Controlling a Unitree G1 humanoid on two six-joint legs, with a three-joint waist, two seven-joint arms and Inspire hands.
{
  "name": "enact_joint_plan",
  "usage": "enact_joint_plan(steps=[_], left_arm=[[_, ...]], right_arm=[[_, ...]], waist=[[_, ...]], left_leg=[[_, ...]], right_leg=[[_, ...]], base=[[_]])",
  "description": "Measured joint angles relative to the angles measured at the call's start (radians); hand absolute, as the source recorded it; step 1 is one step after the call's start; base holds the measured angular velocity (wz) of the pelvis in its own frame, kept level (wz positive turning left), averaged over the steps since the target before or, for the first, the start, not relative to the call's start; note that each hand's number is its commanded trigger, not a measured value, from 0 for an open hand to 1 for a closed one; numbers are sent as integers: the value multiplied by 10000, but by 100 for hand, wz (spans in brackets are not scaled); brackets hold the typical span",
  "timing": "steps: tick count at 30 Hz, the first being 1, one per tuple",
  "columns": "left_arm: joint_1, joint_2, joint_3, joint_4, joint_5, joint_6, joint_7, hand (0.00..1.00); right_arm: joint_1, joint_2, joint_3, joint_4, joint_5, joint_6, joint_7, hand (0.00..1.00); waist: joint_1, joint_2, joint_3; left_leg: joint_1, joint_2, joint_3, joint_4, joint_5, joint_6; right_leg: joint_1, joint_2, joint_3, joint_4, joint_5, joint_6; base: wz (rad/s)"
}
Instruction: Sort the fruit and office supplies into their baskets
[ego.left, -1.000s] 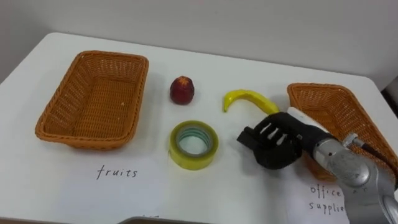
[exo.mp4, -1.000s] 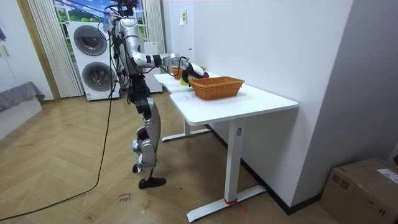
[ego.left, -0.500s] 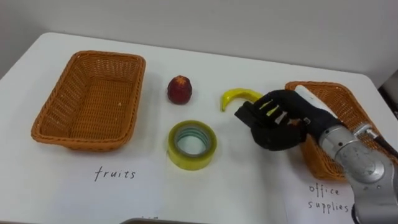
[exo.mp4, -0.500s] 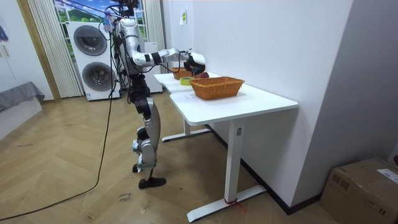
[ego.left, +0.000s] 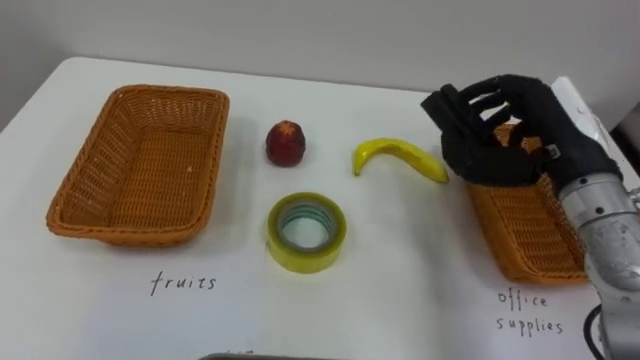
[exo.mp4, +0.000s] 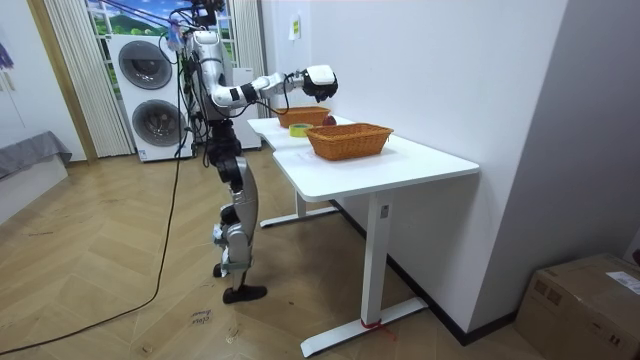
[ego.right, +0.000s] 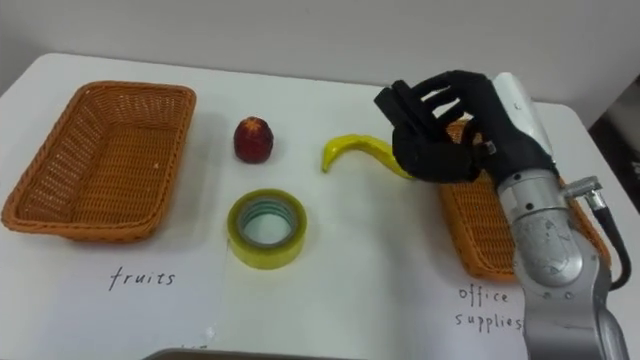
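On the table (ego.left: 400, 285) before us, one basket (ego.left: 140, 165) lies at the far left and the other basket (ego.left: 520, 235) at the far right. Between them, the round fruit (ego.left: 285, 143) lies behind the tape roll (ego.left: 300, 257), and the banana (ego.left: 398, 156) lies right of the fruit, near the right basket. A written label (ego.left: 185, 283) lies in front of each basket. Our right hand (ego.left: 495, 135) hovers over the right basket's left rim.

Bright, diffuse light lay evenly on the white table (ego.left: 400, 290). Soft, short shadows sat close under the tape roll (ego.left: 306, 232) and along the left basket (ego.left: 212, 160). The wooden floor (exo.mp4: 120, 300) carried a mild sheen
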Motion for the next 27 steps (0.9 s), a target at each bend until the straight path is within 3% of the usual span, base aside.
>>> enact_joint_plan(steps=[12, 27], left_arm=[[207, -31, 13, 3, 12, 11, 283, 0], [337, -93, 308, 139, 1, 2, 653, 0]], right_arm=[[264, -1, -70, 401, 563, 26, -1004, 100], [274, -1, -466, 798, 571, -9, -1550, 100]], waist=[[-195, -175, -77], [-199, -326, -16]], left_leg=[[18, -6, 10, 3, 3, -2], [34, -2, 13, -7, 2, -2]], right_leg=[[-1, 1, 77, -13, -2, 2], [4, 6, 47, -3, -1, 2]], base=[[0], [0]])
